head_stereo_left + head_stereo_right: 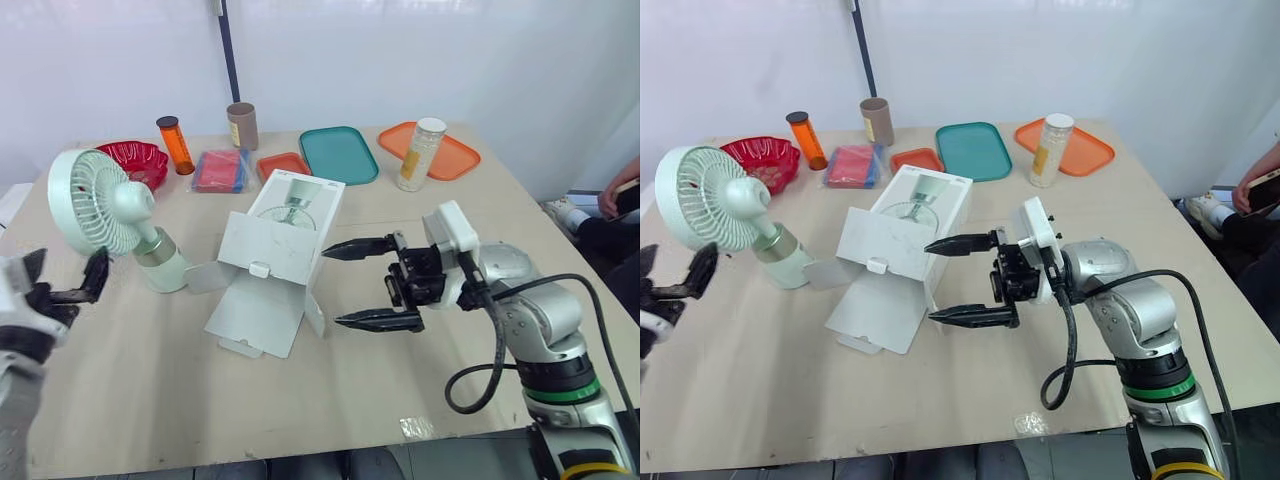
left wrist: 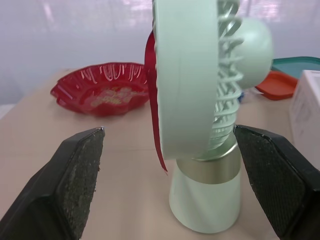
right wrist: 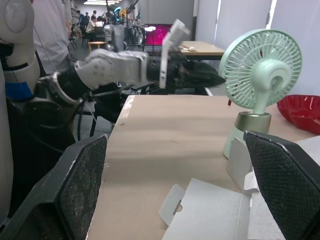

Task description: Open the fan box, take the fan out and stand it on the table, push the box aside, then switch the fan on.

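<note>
The pale green fan stands upright on the table at the left, its head turned towards the left. The white fan box lies in the middle, with its flaps spread open towards me. My left gripper is open just left of the fan's base; in the left wrist view the fan stands between and beyond its fingers. My right gripper is open with nothing in it, its tips close to the box's right side. I cannot tell whether they touch it.
Along the back stand a red basket, an orange bottle, a brown cylinder, a red and blue pack, a small orange lid, a teal tray, and an orange tray with a tall can. A person sits at the right.
</note>
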Robot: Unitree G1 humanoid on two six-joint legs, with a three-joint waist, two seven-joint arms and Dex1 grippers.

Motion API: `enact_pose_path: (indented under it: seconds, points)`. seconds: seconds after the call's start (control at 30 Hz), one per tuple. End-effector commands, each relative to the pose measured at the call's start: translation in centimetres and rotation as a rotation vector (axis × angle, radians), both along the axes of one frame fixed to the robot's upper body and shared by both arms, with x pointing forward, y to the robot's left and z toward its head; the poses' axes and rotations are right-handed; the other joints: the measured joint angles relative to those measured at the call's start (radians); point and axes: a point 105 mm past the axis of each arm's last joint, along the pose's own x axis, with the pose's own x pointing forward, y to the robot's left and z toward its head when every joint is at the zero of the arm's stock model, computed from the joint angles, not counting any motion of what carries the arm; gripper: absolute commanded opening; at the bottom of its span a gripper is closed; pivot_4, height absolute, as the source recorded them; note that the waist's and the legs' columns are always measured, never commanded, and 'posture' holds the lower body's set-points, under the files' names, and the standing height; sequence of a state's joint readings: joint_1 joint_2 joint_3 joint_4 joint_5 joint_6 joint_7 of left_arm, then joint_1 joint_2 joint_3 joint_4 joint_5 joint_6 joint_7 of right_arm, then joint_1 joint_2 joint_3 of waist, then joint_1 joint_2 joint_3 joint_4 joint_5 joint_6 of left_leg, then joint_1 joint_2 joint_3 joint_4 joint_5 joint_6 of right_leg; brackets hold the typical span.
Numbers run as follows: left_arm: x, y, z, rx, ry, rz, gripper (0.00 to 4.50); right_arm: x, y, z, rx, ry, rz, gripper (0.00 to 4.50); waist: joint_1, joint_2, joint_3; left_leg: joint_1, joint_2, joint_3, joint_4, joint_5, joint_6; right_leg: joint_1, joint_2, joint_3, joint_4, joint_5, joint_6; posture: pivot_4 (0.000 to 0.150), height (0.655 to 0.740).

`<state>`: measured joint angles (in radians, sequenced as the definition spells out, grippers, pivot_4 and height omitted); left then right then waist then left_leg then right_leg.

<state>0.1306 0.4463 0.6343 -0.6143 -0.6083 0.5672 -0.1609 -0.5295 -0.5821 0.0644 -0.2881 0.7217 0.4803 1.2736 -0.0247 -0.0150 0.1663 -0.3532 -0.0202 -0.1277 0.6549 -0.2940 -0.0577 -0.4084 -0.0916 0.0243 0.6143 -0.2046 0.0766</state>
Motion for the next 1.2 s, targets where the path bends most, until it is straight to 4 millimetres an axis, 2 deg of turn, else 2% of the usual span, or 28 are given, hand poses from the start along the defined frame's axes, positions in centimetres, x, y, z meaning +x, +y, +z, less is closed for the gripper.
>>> enact_pose_path:
  seconds: [0.03,0.1,0.17,0.27,0.37,0.47,0.6,0.73,0.8,0.93,1.1,1.2]
  points:
    - [-4.8,-0.8,6.8,0.067,-0.214,-0.176,4.39,0.1,-0.4,1.2,0.017,-0.045,-0.003,4.50,0.000,0.000,0.000,0.000,0.000,0.000,0.000,0.000,0.000,0.000,0.000,0.000,0.000,0.000,0.000,0.150,0.7384]
    - [-5.3,-2.7,7.8,0.091,-0.214,-0.307,4.39,0.3,-0.3,1.2,0.015,-0.039,-0.005,4.50,0.001,0.000,0.000,0.000,0.000,0.000,0.000,0.000,0.000,0.000,0.000,0.000,0.000,0.000,0.000,0.150,0.7384]
    - [-5.6,-5.5,7.9,0.110,-0.179,-0.472,4.39,0.8,-0.1,1.1,0.006,-0.032,-0.020,4.50,0.001,-0.001,0.001,0.000,0.000,0.000,0.000,0.000,0.000,0.000,0.000,0.000,0.000,0.000,0.000,0.150,0.7384]
    - [-5.8,-9.6,6.5,0.144,-0.080,-0.704,4.39,1.7,0.2,1.0,-0.005,-0.014,-0.076,4.50,0.002,-0.002,0.001,0.000,0.000,0.000,0.000,0.000,0.000,0.001,0.000,0.000,0.000,-0.001,0.000,0.150,0.7384]
    - [-5.2,-11.5,5.0,0.155,-0.006,-0.806,4.39,2.0,0.5,0.4,-0.038,-0.013,-0.106,4.50,0.001,-0.001,0.002,0.000,0.000,0.000,0.000,0.000,0.000,0.001,0.000,0.000,0.000,-0.001,0.000,0.150,0.7384]
    - [-3.9,-11.8,3.4,0.154,0.033,-0.814,4.39,2.1,0.4,-0.4,-0.077,0.002,-0.142,4.50,0.001,0.002,0.003,0.001,0.000,0.000,-0.001,0.000,0.000,0.000,0.000,0.001,0.000,-0.001,-0.001,0.150,0.7384]
    - [-3.3,-11.5,-0.8,0.178,0.194,-0.857,4.39,3.2,-0.3,-2.0,-0.184,0.022,-0.319,4.50,0.001,0.003,0.004,0.001,0.000,0.001,-0.001,0.000,0.000,0.000,0.001,0.001,0.000,-0.001,-0.001,0.150,0.7384]
    - [-1.8,-10.9,-3.0,0.170,0.204,-0.829,4.39,3.1,-1.3,-4.2,-0.289,0.064,-0.443,4.50,0.000,0.003,0.005,0.000,0.000,0.002,-0.001,0.000,0.000,-0.001,0.001,0.001,0.000,-0.002,-0.001,0.150,0.7384]
    - [-0.9,-10.7,-3.5,0.168,0.188,-0.807,4.39,2.8,-1.4,-4.6,-0.313,0.097,-0.492,4.50,0.003,0.003,0.005,0.000,0.000,0.001,-0.001,0.000,0.000,-0.001,0.001,0.001,0.000,-0.002,-0.002,0.150,0.7384]
    - [-0.4,-12.0,-4.3,0.154,0.175,-0.856,4.39,1.6,-1.7,-5.0,-0.338,0.127,-0.501,4.50,0.005,0.003,0.005,0.000,0.000,0.001,-0.001,0.000,0.000,0.000,0.001,0.001,0.000,-0.002,-0.001,0.150,0.7384]
    - [-0.7,-13.5,-5.1,0.133,0.165,-0.912,4.39,2.0,-1.2,-5.2,-0.348,0.186,-0.572,4.50,-0.001,0.002,0.005,-0.001,0.000,0.001,-0.001,-0.001,0.001,0.000,0.000,0.001,0.000,-0.002,0.000,0.150,0.7384]
    - [-0.8,-13.8,-5.5,0.123,0.165,-0.917,4.39,2.0,-0.4,-5.4,-0.350,0.195,-0.570,4.50,-0.001,0.002,0.005,-0.001,0.000,0.001,-0.001,-0.001,0.001,-0.001,0.001,0.001,0.000,-0.002,-0.001,0.150,0.7384]
